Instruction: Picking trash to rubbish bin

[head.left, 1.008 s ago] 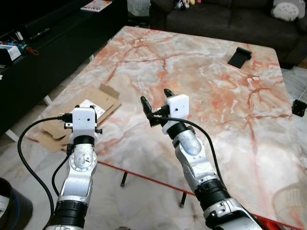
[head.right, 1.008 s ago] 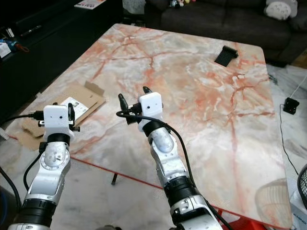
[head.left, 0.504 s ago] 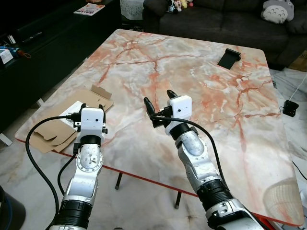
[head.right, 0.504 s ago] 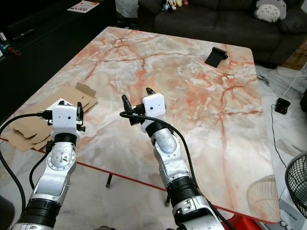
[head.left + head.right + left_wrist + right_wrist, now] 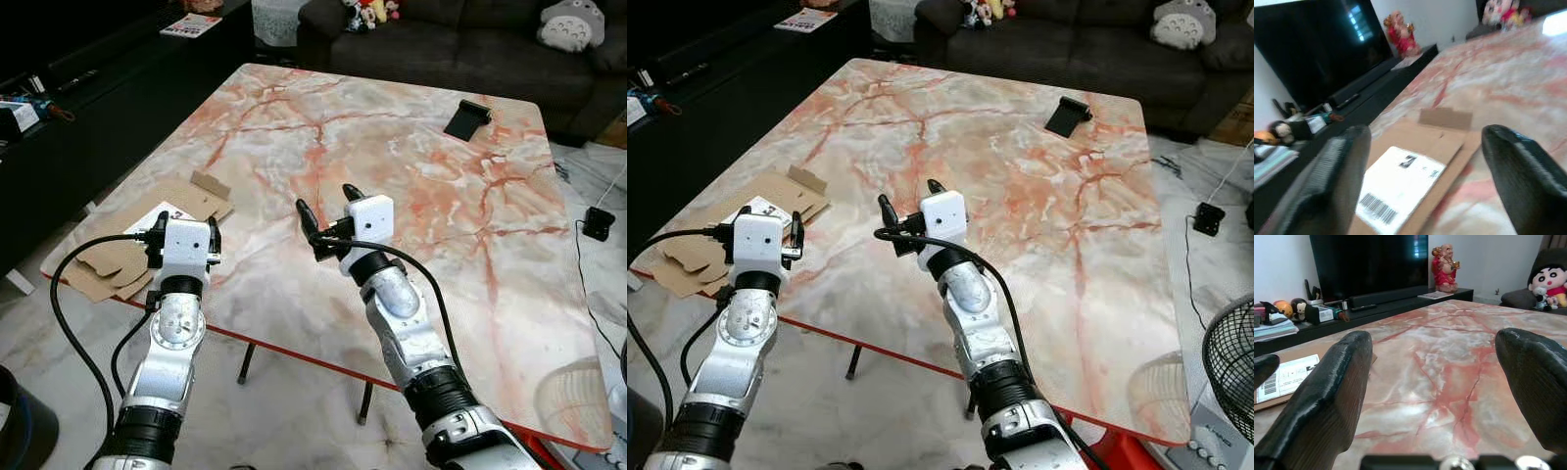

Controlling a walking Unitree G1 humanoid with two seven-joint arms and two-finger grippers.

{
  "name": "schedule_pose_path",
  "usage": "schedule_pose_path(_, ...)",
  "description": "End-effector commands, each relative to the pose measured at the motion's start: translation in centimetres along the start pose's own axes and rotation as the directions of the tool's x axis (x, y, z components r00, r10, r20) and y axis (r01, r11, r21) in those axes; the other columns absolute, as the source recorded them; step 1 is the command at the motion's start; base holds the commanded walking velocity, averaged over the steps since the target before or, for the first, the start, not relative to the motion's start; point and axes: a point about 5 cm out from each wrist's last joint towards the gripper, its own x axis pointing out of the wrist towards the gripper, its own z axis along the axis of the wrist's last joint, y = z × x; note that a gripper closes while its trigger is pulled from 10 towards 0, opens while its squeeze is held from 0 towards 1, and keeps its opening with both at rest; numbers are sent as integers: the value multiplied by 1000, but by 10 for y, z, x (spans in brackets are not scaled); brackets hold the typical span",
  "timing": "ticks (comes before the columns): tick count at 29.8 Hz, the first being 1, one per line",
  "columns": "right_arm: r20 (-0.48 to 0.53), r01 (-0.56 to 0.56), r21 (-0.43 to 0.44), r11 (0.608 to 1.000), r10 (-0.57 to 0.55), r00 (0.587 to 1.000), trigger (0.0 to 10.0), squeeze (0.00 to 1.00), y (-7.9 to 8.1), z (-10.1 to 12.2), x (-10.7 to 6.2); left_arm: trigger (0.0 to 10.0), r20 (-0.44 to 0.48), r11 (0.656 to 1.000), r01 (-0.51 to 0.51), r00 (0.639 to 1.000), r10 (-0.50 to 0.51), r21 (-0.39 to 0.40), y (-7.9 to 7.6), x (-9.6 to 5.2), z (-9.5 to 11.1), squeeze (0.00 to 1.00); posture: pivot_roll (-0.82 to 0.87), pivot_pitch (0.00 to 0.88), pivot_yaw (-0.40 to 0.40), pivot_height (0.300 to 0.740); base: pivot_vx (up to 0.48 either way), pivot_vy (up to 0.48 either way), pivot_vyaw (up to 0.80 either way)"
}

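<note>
A flattened brown cardboard box (image 5: 147,230) with a white barcode label (image 5: 1400,183) lies at the near left corner of the marble table (image 5: 411,157). My left gripper (image 5: 183,230) is open and hovers just above the table edge, right beside the cardboard. In the left wrist view the cardboard (image 5: 1425,147) lies ahead between the two black fingers (image 5: 1337,171). My right gripper (image 5: 326,208) is open over the bare middle of the table, nothing between its fingers (image 5: 1327,401).
A black phone-like object (image 5: 467,118) lies at the far right of the table. A dark sofa with plush toys (image 5: 578,20) stands behind, a black TV console (image 5: 88,88) to the left, a dark bin (image 5: 20,431) at the lower left, a fan (image 5: 1229,362) at the right.
The camera has shifted, so the whole scene sits differently. The right gripper stays open; the left one has opened wider and moved right, toward the right edge of the cardboard at the table's corner.
</note>
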Motion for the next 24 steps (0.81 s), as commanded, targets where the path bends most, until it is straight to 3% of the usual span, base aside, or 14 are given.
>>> schedule_pose_path(1,-18,-5,5,1000,5,1000,10000,0,2,-3,-1,10000,-36,997,19,999,-16,72,2,4,-3,1000,154,143,-21,740,0,0,0)
schedule_pose_path(2,-23,-12,2,1000,12,1000,10000,0,3,-4,-1,10000,-83,989,26,996,-14,143,6,8,-7,1000,156,146,-20,740,0,0,0)
schedule_pose_path(3,-25,-14,2,1000,14,1000,10000,0,3,-4,-1,10000,-99,987,27,995,-12,158,8,10,-9,1000,156,146,-20,740,0,0,0)
schedule_pose_path(12,-25,-18,3,1000,18,1000,10000,0,3,-4,-1,10000,-160,980,113,983,-86,163,-1,15,-15,1000,154,145,-18,740,0,0,0)
schedule_pose_path(13,-24,-19,3,1000,19,1000,10000,0,3,-3,-1,10000,-164,976,156,978,-130,154,-8,16,-15,0,152,143,-18,740,0,0,0)
schedule_pose_path(17,-25,-21,0,1000,21,999,10000,0,3,-4,-2,10000,-161,971,203,970,-182,128,-20,17,-9,0,150,143,-19,740,0,0,0)
schedule_pose_path(24,-26,-23,-3,1000,22,999,10000,0,2,-4,-2,10000,-187,968,201,967,-172,148,-21,19,-11,0,145,140,-21,740,0,0,0)
